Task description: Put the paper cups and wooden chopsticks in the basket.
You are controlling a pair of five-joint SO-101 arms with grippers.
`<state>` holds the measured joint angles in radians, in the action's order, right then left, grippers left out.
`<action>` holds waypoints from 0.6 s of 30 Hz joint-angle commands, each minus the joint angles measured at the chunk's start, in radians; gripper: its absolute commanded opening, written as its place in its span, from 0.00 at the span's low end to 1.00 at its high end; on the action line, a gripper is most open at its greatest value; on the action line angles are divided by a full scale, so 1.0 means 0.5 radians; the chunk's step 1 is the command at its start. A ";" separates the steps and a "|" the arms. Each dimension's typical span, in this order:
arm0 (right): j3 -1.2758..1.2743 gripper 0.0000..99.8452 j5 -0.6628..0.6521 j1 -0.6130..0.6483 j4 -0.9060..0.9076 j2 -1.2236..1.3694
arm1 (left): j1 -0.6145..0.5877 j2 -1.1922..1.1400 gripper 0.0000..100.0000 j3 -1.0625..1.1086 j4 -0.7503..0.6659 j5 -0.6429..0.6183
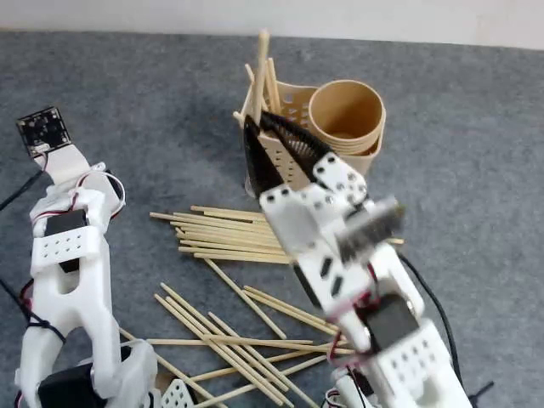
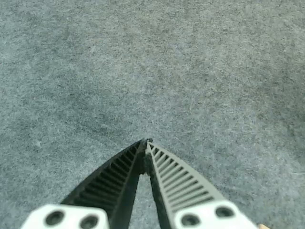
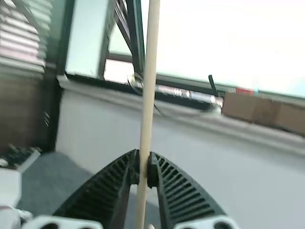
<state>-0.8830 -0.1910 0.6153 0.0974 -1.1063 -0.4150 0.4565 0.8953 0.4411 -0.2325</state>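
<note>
A cream perforated basket [image 1: 293,100] stands at the back of the grey carpeted table, with stacked paper cups [image 1: 367,143] in its right side and several wooden chopsticks [image 1: 272,81] upright in its left side. My right gripper [image 1: 254,124] hovers over the basket's left edge, shut on one chopstick [image 1: 262,64] that points up. In the right wrist view that chopstick [image 3: 151,71] runs between the closed fingers of the gripper [image 3: 144,160]. More chopsticks [image 1: 229,238] lie scattered in front of the basket. My left gripper [image 2: 145,142] is shut and empty over bare carpet at the left.
A second loose pile of chopsticks [image 1: 238,344] lies near the front between the two arm bases. The left arm [image 1: 68,272] stands at the left edge. A pale wall [image 1: 425,17] borders the table at the back.
</note>
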 commanded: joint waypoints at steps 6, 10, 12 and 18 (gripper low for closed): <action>0.241 0.00 0.015 -0.324 -0.330 0.597 | -0.032 0.057 0.01 -0.011 -0.040 -0.006; 0.281 0.00 0.015 -0.391 -0.480 0.793 | -0.032 0.057 0.01 -0.011 -0.040 -0.006; 0.287 0.00 0.018 -0.416 -0.529 0.876 | -0.032 0.057 0.01 -0.011 -0.040 -0.006; 0.290 0.01 0.028 -0.437 -0.582 1.042 | -0.032 0.057 0.01 -0.011 -0.040 -0.006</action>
<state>-0.8002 -0.1910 0.4097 -0.1634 -0.5877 -0.4150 0.4565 0.8953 0.4411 -0.2325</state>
